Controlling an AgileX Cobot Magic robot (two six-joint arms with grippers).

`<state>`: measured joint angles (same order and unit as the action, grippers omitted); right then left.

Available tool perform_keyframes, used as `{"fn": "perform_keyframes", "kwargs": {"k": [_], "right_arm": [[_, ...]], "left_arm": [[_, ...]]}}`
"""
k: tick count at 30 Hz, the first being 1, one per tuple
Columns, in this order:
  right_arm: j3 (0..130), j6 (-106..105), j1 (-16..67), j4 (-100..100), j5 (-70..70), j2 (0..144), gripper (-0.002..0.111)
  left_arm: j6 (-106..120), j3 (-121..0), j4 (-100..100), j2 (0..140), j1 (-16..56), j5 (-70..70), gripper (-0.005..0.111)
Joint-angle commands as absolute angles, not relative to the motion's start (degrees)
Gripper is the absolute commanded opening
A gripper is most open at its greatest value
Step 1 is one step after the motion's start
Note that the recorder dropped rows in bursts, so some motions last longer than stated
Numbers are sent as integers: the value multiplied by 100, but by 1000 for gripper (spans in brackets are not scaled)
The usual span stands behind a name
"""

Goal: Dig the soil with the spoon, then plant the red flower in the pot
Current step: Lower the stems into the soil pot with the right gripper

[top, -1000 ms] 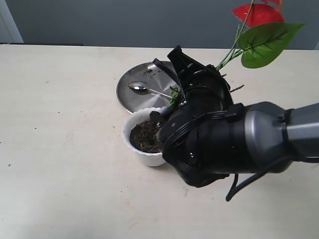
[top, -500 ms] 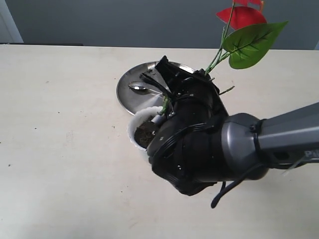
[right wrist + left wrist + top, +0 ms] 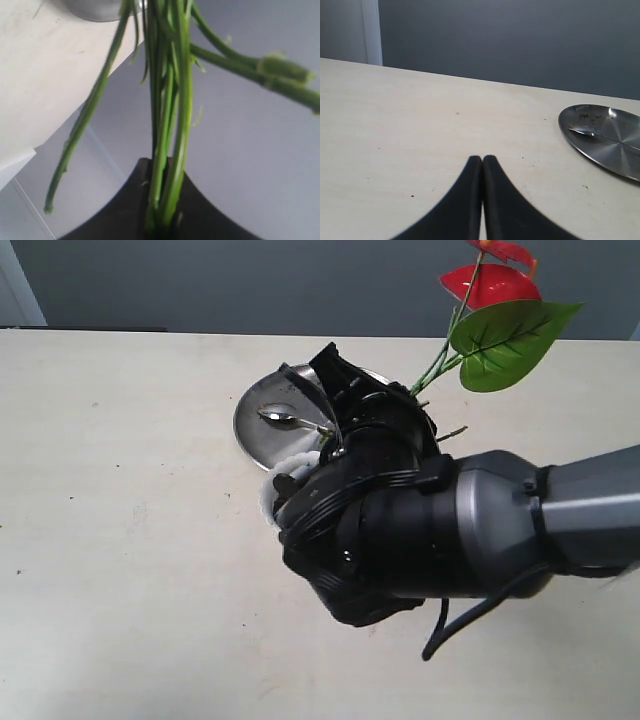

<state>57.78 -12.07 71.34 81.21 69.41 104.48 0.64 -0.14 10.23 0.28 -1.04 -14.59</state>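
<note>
My right gripper (image 3: pixel 162 162) is shut on the green stems of the red flower (image 3: pixel 497 280). The blooms and the big leaf (image 3: pixel 510 335) stand high at the back right. The bulky right arm (image 3: pixel 420 530) hangs over the white pot (image 3: pixel 270 492), so only a sliver of its rim shows. The soil is hidden. The spoon (image 3: pixel 285 419) lies on the round steel plate (image 3: pixel 258 430) behind the pot; its bowl (image 3: pixel 582 131) also shows in the left wrist view. My left gripper (image 3: pixel 482 159) is shut and empty, high over bare table, out of the exterior view.
The steel plate (image 3: pixel 602 142) carries a few soil crumbs. Small specks of soil dot the cream table (image 3: pixel 130 540) near the pot. A grey wall (image 3: pixel 250 280) runs behind the table's far edge.
The right arm has moved left and forward over the pot, covering the soil and most of the rim. The flower travelled with it, shifting slightly left.
</note>
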Motion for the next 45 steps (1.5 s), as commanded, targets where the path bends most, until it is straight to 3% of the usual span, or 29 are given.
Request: {"fn": "perform_keyframes", "kwargs": {"k": [1, 45], "right_arm": [[5798, -1335, 7265, 7862, 6996, 10170, 1], [5798, -1578, 7474, 7592, 6996, 9676, 1]], "left_arm": [[58, 0, 1014, 0, -114, -1372, 0], [58, 0, 1014, 0, -114, -1372, 0]]}}
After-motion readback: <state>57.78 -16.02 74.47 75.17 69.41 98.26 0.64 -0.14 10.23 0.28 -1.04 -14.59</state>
